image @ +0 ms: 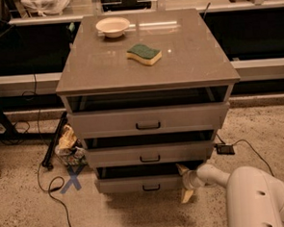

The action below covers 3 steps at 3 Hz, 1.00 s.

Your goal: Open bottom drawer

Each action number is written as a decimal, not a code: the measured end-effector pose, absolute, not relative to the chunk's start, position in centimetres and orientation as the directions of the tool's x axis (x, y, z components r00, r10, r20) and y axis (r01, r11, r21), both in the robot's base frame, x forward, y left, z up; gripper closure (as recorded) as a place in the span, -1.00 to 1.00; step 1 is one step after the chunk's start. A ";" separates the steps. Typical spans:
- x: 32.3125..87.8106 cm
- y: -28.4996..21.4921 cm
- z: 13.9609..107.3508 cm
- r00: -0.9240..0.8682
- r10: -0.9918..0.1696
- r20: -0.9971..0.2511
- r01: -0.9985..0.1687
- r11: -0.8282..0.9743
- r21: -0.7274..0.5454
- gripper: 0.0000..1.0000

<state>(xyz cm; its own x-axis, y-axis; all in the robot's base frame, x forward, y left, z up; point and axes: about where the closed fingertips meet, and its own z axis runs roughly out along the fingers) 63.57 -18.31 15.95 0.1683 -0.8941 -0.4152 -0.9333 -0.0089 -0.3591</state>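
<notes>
The bottom drawer (136, 184) is the lowest of three grey-taupe drawers, with a small black bar handle (151, 187) at its centre. It stands slightly pulled out, with a dark gap above its front. My gripper (185, 182) is at the right end of that drawer front, on a white arm (253, 195) that comes in from the lower right. Its two cream fingers are spread, one fingertip (182, 169) above the front panel's level and one below. It holds nothing. The middle drawer (149, 153) and the top drawer (147, 120) also stand slightly out.
A white bowl (112, 26) and a green-and-yellow sponge (144, 54) lie on the cabinet top (187, 64). Crumpled bags (69, 144) and cables (47, 179) lie on the floor at the left by a blue X mark (72, 178). A small black box with a cable (226, 149) lies at the right.
</notes>
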 end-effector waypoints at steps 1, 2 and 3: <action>62.7 -18.3 15.5 0.138 -0.907 -0.399 -0.947 -0.004 -0.320 -0.66; 61.3 -18.5 15.4 0.100 -0.921 -0.375 -0.959 0.010 -0.282 -0.19; 59.9 -18.7 15.5 0.070 -0.927 -0.369 -0.967 0.027 -0.253 0.26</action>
